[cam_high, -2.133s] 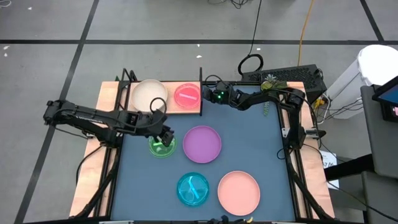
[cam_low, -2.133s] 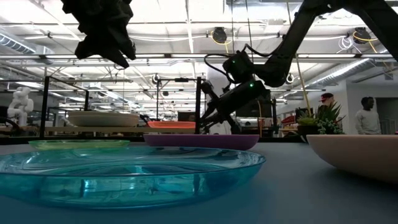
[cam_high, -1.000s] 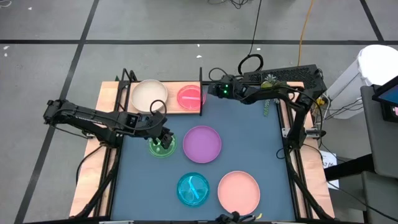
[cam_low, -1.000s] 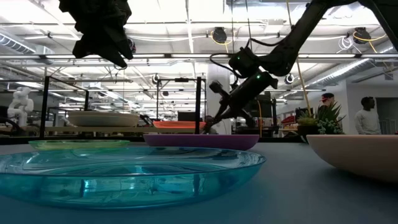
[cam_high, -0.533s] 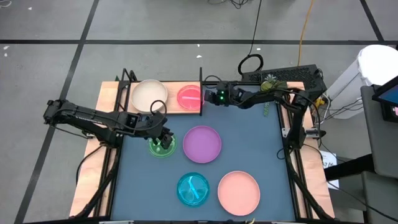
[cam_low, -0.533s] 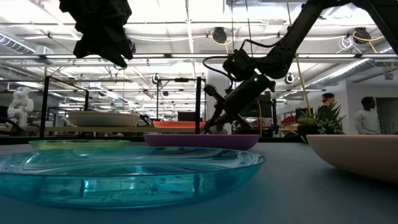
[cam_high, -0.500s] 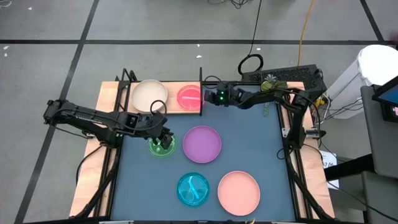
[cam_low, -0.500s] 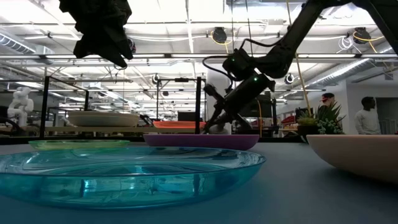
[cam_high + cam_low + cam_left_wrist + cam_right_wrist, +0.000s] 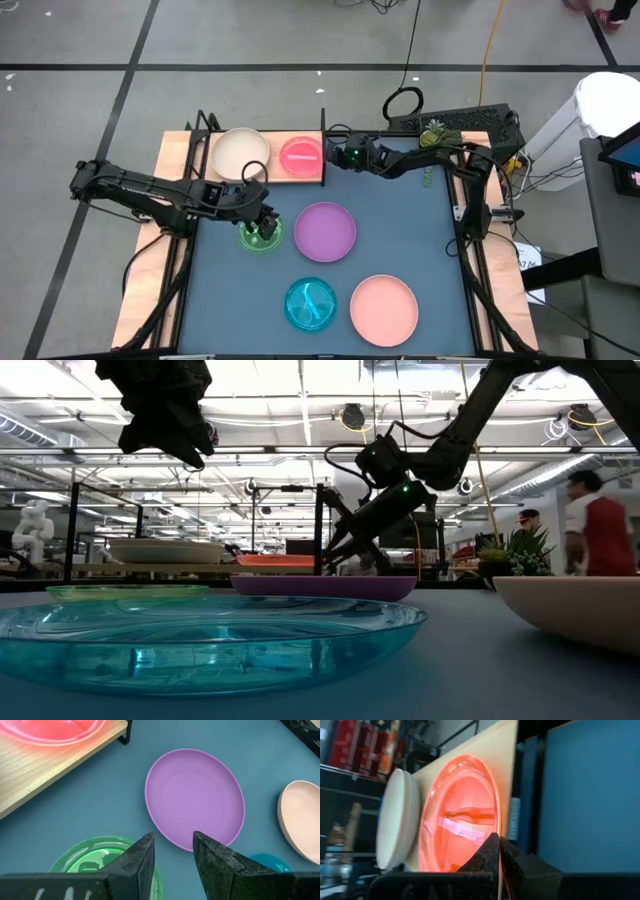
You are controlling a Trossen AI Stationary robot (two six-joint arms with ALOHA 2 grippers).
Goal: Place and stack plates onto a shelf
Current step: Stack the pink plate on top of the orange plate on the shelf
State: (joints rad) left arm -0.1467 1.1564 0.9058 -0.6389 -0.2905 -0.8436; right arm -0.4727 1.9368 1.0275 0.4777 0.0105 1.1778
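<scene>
The light wooden shelf (image 9: 272, 176) stands at the table's far left and carries a cream plate (image 9: 240, 152) and a small pink-red striped plate (image 9: 300, 155). On the blue tabletop lie a green plate (image 9: 252, 240), a purple plate (image 9: 325, 231), a teal plate (image 9: 310, 304) and a salmon plate (image 9: 384, 308). My left gripper (image 9: 172, 845) is open and hangs well above the green plate (image 9: 95, 862), as the low view shows. My right gripper (image 9: 496, 840) is shut, its tip at the shelf's right end beside the pink-red plate's rim (image 9: 492, 805). My right gripper's shut fingertips (image 9: 492, 842) slant down from the table's right toward the right rim of the pink-red plate, which lies flat on the shelf board. I cannot tell whether the tips touch the rim.
A black upright (image 9: 323, 150) rises at the shelf's right end, close to my right gripper (image 9: 332, 157). A keyboard and a small plant (image 9: 433, 130) sit past the far right corner. People move in the room behind the table (image 9: 590, 530).
My right gripper has moved only slightly, at the shelf's right end beside the pink-red plate. It has stayed shut.
</scene>
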